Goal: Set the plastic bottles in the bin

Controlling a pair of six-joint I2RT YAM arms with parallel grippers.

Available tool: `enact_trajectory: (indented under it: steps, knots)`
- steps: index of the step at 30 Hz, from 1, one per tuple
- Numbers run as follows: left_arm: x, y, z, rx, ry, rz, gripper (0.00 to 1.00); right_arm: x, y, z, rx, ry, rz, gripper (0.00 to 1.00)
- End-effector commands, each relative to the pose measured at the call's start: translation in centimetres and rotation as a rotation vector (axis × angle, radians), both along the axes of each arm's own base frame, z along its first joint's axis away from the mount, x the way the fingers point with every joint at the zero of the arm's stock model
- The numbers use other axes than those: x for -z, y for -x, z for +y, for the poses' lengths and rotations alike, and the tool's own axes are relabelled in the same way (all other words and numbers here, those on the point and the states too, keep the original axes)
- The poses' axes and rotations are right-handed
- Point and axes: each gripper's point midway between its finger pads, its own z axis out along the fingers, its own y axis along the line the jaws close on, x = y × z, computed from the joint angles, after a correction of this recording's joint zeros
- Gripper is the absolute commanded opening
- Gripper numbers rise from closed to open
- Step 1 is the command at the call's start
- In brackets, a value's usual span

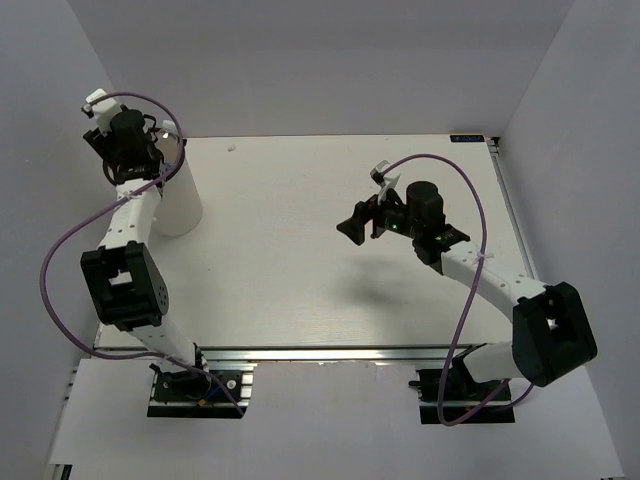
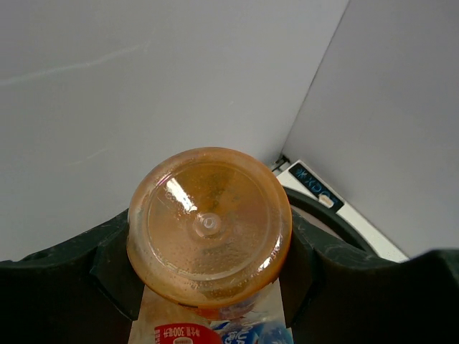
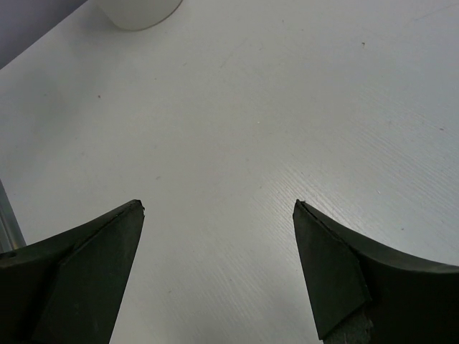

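Observation:
My left gripper (image 1: 158,152) hangs over the mouth of the tall white bin (image 1: 181,205) at the far left. In the left wrist view the gripper (image 2: 209,247) is shut on a stubby orange bottle (image 2: 208,226), whose round base faces the camera between the black fingers (image 2: 107,269). A label with red and blue print (image 2: 215,331) shows just below the base. The bin's black rim (image 2: 337,222) curves behind it on the right. My right gripper (image 1: 352,225) is open and empty above the middle of the table; it also shows in the right wrist view (image 3: 219,208). Other bottles show in the bin.
The white table (image 1: 300,270) is walled by grey panels at the back and sides. The bin's base (image 3: 140,11) shows at the top left of the right wrist view. A metal rail (image 1: 330,352) runs along the near edge.

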Motion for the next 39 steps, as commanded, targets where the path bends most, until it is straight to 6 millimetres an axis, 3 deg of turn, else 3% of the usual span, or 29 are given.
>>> enact_trajectory:
  steps: [1, 3, 7, 10, 11, 12, 14, 19, 21, 30, 33, 34, 36, 37, 38, 39]
  knots:
    - [1.3, 0.6, 1.2, -0.036, 0.022, 0.022, 0.25, 0.0, -0.5, -0.2, 0.011, 0.008, -0.020, 0.89]
    - [2.8, 0.6, 1.2, -0.040, 0.051, 0.051, 0.27, 0.0, -0.5, -0.4, 0.014, 0.007, -0.019, 0.89]
    - [4.8, 0.8, 0.9, -0.033, 0.082, 0.079, 0.50, 0.1, -0.4, -0.4, 0.014, 0.008, -0.018, 0.89]
    - [4.3, 0.8, 0.3, 0.003, 0.090, 0.068, 0.69, 0.1, -0.3, -0.5, 0.014, 0.007, -0.019, 0.89]
    - [3.6, 1.0, 0.2, 0.008, 0.087, 0.055, 0.83, -0.1, -0.3, -0.5, 0.013, 0.004, -0.022, 0.89]
    - [2.8, 1.0, 0.3, 0.009, 0.083, 0.039, 0.90, -0.1, -0.3, -0.5, 0.013, 0.003, -0.021, 0.89]
    - [2.4, 1.3, 0.0, 0.019, 0.086, 0.050, 0.98, -0.2, -0.2, -0.4, 0.009, 0.000, -0.024, 0.89]
    - [-1.2, 1.3, -0.9, 0.085, 0.066, 0.001, 0.98, -0.3, -0.1, -0.4, 0.010, -0.013, -0.019, 0.89]
    - [-1.5, 1.4, -1.1, 0.093, 0.072, 0.011, 0.98, -0.4, 0.0, -0.3, 0.006, -0.017, -0.019, 0.89]
    - [-8.3, 4.4, -0.4, 0.033, -0.005, -0.090, 0.98, -1.4, 0.4, -0.3, -0.001, -0.037, -0.020, 0.89]
    - [-10.8, 5.4, -1.1, 0.047, 0.036, -0.113, 0.98, -1.7, 0.4, -0.3, 0.008, -0.054, -0.006, 0.89]
    - [-10.5, 5.2, -2.3, 0.107, 0.085, -0.104, 0.98, -2.0, 0.1, -0.6, 0.035, -0.062, 0.001, 0.89]
    - [-12.0, 6.0, -4.3, 0.179, 0.149, -0.171, 0.98, -2.1, -0.5, -1.4, 0.112, -0.101, 0.056, 0.89]
    - [-12.2, 5.7, -6.4, 0.280, 0.174, -0.179, 0.98, -1.8, -0.9, -2.1, 0.163, -0.106, 0.078, 0.89]
    - [-13.2, 6.8, -7.9, 0.323, 0.184, -0.210, 0.98, -1.2, -1.0, -2.7, 0.188, -0.110, 0.105, 0.89]
    - [-11.8, 6.6, -11.2, 0.396, 0.223, -0.184, 0.98, -1.3, -1.2, -3.7, 0.229, -0.133, 0.129, 0.89]
